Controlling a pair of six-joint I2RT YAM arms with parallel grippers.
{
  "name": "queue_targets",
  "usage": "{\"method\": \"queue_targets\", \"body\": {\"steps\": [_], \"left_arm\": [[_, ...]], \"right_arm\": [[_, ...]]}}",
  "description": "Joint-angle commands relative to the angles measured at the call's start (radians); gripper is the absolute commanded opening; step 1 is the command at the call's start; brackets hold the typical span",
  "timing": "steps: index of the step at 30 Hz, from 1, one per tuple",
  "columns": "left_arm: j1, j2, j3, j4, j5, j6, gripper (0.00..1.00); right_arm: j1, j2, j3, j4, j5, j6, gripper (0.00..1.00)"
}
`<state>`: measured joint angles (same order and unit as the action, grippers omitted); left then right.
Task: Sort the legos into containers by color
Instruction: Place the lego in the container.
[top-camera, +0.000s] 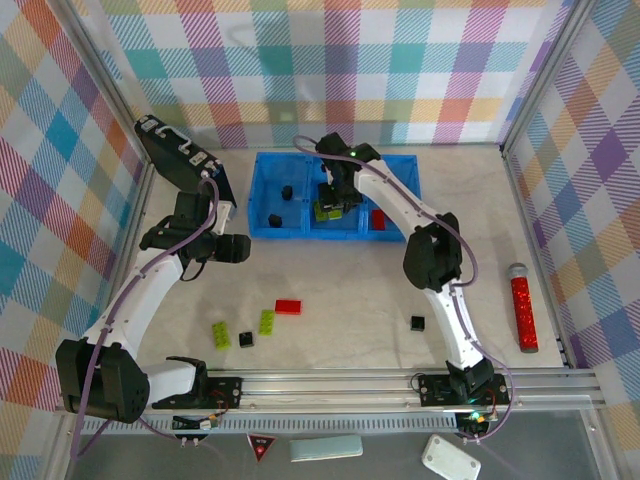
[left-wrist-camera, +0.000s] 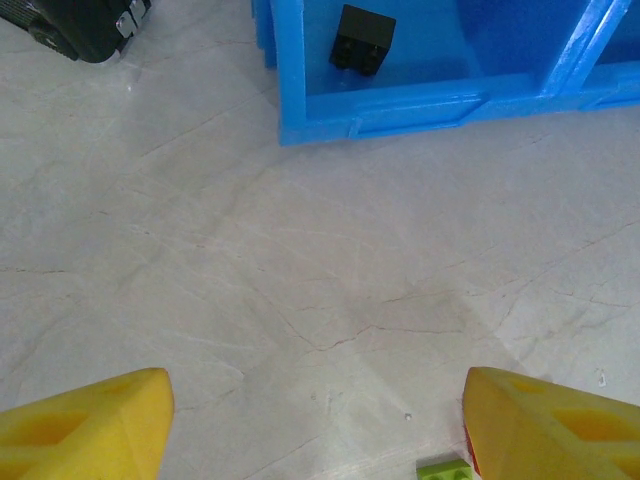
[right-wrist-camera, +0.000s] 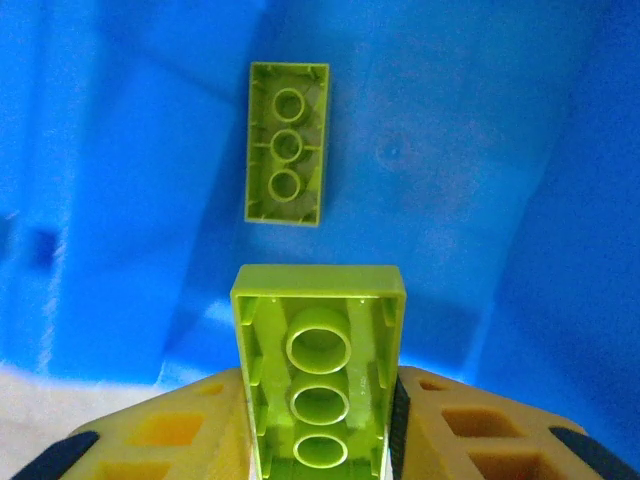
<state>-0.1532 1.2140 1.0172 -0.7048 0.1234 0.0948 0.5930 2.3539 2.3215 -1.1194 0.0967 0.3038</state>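
The blue tray (top-camera: 262, 185) holds two black legos (top-camera: 287, 191) in its left container and a red lego (top-camera: 378, 220) in its right container. My right gripper (top-camera: 333, 203) hangs over the middle container, shut on a lime-green lego (right-wrist-camera: 320, 380) held underside up. Below it another green lego (right-wrist-camera: 287, 143) lies on the tray floor (right-wrist-camera: 450, 150). My left gripper (top-camera: 236, 248) hovers open over bare table left of the tray, nothing between its yellow fingers (left-wrist-camera: 85, 425). On the table lie a red lego (top-camera: 288, 307), two green legos (top-camera: 267, 321) and two black legos (top-camera: 246, 340).
A black case (top-camera: 180, 160) leans at the back left, close to the left arm. A red glittery cylinder (top-camera: 523, 305) lies near the right wall. A black lego (left-wrist-camera: 362, 38) sits in the tray's near left corner, and a green lego edge (left-wrist-camera: 445, 468) shows by my right finger.
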Motion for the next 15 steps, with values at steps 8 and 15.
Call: {"method": "queue_targets", "body": {"steps": [8,15], "left_arm": [[0.015,-0.016,-0.009,0.005,0.022,0.005,0.76],[0.015,-0.016,-0.008,0.007,0.027,0.004,0.76]], "right_arm": [[-0.034,0.139,0.109,0.035,0.004,-0.031,0.39],[-0.039,0.185,0.124,0.085,0.014,-0.020,0.40]]}}
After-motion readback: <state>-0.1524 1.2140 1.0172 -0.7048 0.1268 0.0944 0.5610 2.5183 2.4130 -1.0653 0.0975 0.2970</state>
